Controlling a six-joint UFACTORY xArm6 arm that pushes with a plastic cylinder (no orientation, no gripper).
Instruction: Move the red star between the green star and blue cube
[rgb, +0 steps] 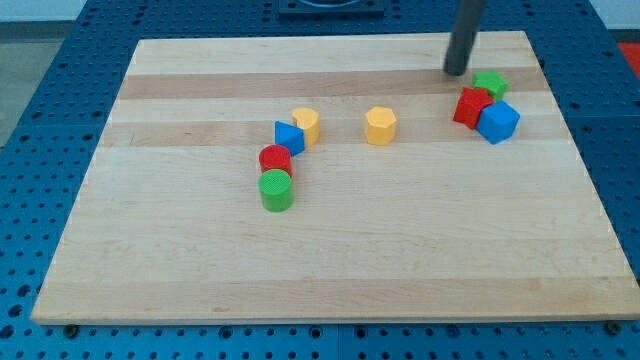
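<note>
Wooden board (330, 260): my tip (456, 72) (rod cut off above) sits just beside green star (490, 83), red star (471, 106), blue cube (498, 122).

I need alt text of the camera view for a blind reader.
My tip stands just left of the green star, above the red star, which touches the blue cube. Five other blocks lie near the middle of the wooden board.

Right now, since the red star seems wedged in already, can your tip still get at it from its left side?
Probably yes: my tip sits just above-left of the red star, whose left side is bare; green star and blue cube crowd its right.
</note>
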